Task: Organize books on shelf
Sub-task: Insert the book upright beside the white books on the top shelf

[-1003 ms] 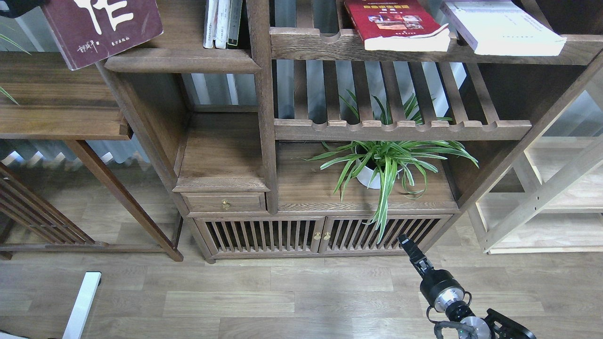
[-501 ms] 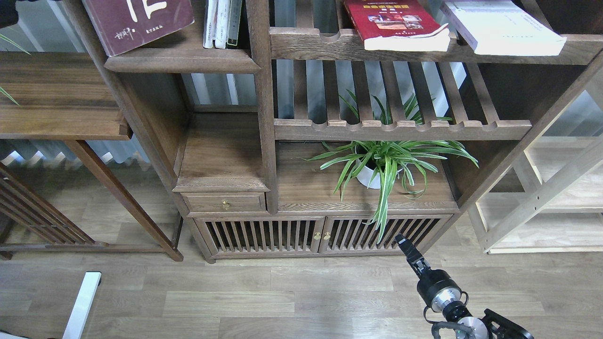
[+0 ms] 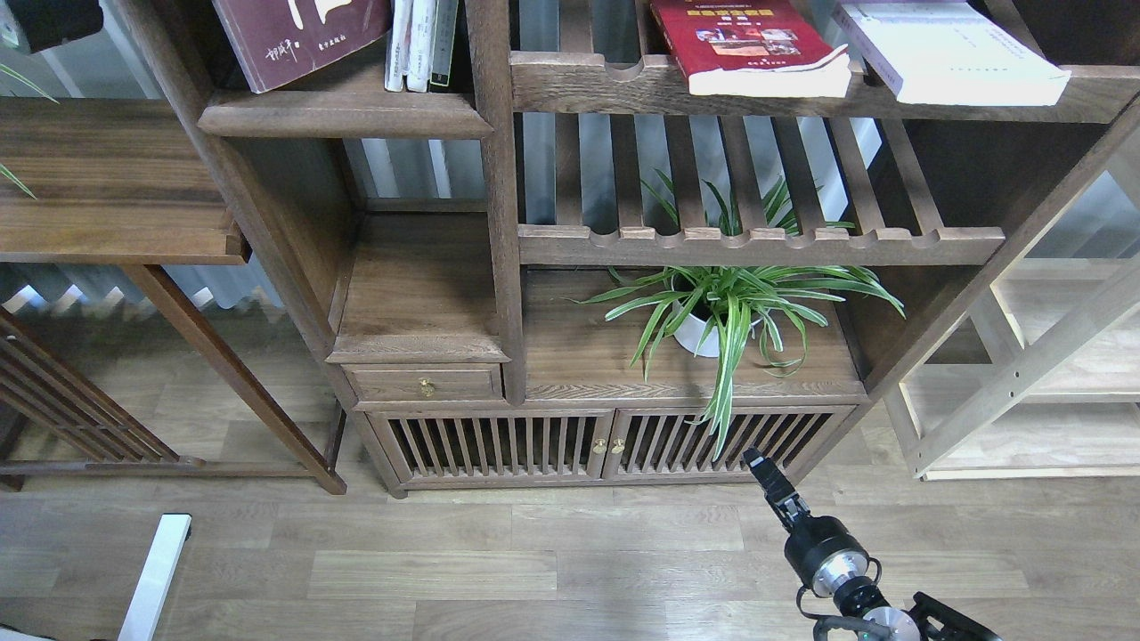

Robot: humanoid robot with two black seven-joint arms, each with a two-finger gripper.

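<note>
Maroon book [image 3: 298, 36] leans over the solid shelf [image 3: 343, 114] beside the thin books [image 3: 420, 40]; I'd stand it upright against them. Left pincer's grip is hidden at top left; right pincer [image 3: 755, 461] hangs low, state unclear.

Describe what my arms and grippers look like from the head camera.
The right arm is black with a silver ring joint and thin looping black cables; its gripper is slim, dark, seen lengthwise. Of the left arm only a black block shows at the top corner.

Right gripper [image 3: 757, 465] points up-left low at lower right, fingers indistinguishable.
</note>
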